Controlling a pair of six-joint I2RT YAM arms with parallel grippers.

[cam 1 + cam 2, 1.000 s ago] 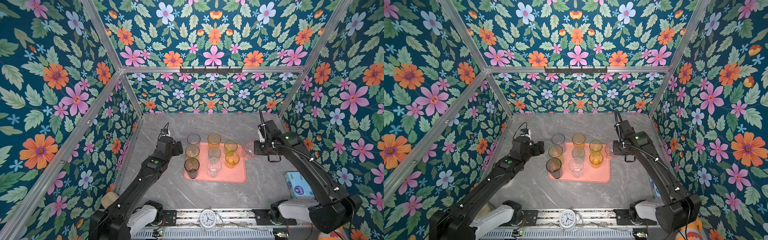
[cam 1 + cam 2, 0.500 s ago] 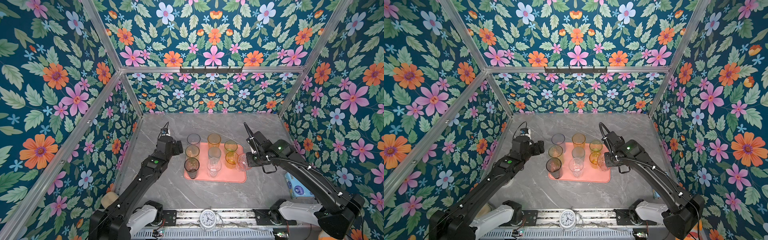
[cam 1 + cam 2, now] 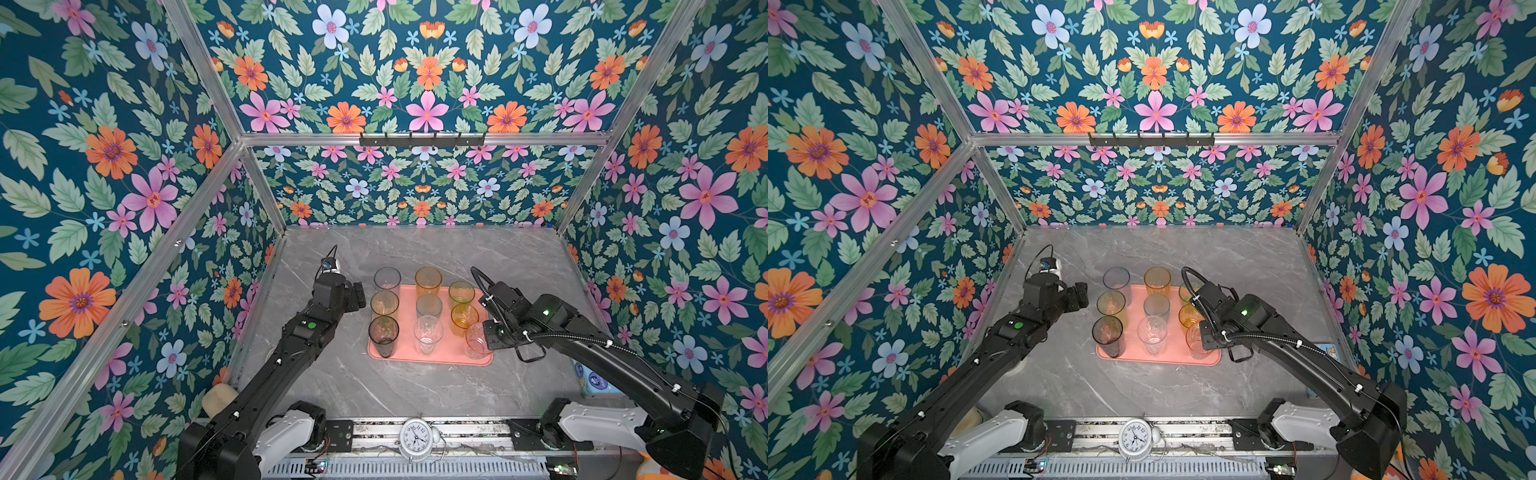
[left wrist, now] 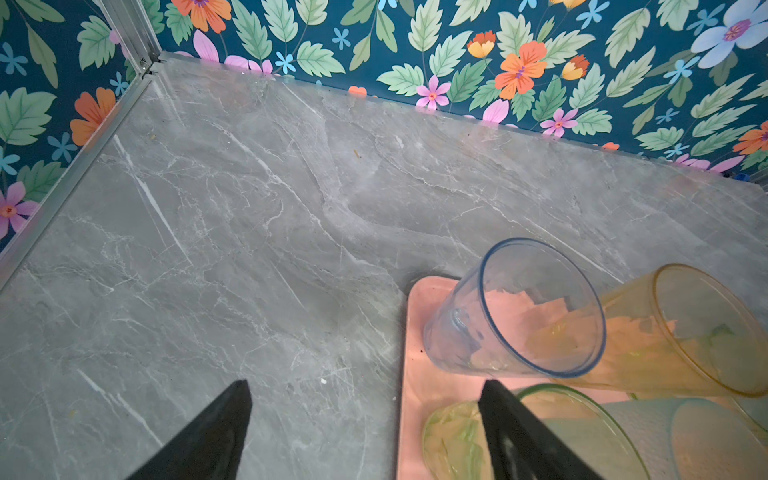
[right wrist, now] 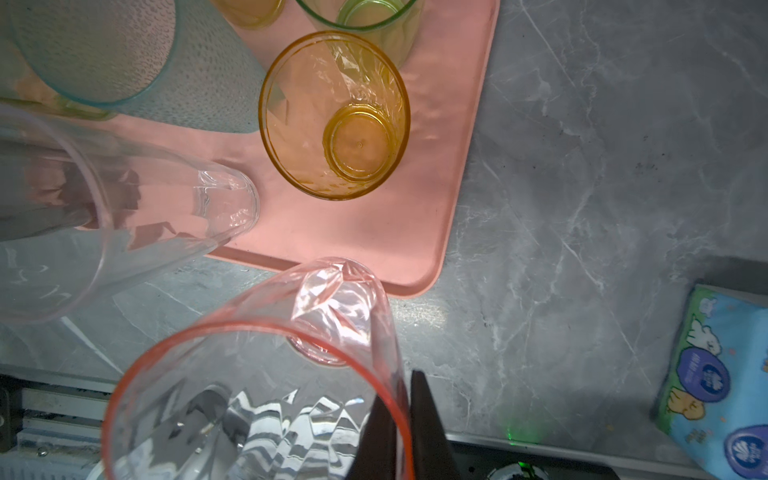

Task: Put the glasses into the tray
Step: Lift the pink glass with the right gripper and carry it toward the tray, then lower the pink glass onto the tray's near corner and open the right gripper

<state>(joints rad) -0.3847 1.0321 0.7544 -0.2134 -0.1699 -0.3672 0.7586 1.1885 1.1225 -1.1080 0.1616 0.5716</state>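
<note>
Salmon-pink tray (image 5: 353, 237), amber glass (image 5: 332, 116), pink glass (image 5: 266, 374) — grey veined tabletop (image 5: 582, 166).

Clock (image 3: 417, 436), bottom centre in both top views: dial w/ black numerals round the edge, too small to read for sure. Tissue pack (image 5: 723, 386), lower right of right wrist view: round purple badges w/ white print, blurred, not legible.

Left gripper (image 4: 365, 384) spread, left of tray (image 4: 409, 332); right gripper (image 5: 399, 386) pinching pink glass (image 5: 328, 299) rim at tray's near-right corner
</note>
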